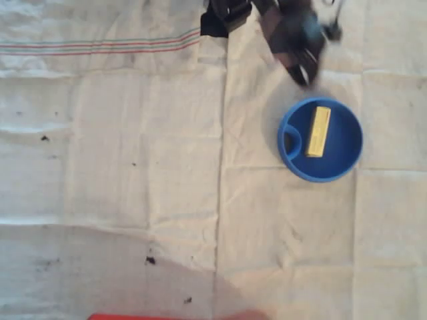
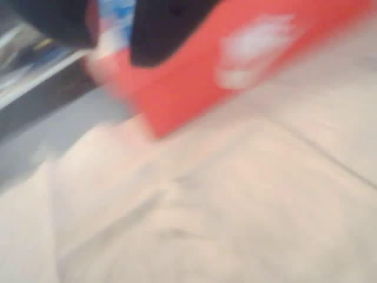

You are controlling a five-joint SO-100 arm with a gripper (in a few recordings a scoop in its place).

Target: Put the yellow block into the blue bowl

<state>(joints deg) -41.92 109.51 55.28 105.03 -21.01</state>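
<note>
yellow block (image 1: 318, 131) inside blue bowl (image 1: 321, 139), blurred end effector (image 1: 303, 72) above rim, grip empty, whether open or closed unclear, no legible writing

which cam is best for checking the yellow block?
Overhead view: the small pale-yellow rectangular block lies flat inside the round bright-blue bowl, sharp and unobstructed. The wrist view is motion-blurred, showing cream cloth and a red box, nothing I can identify as the block.
</note>
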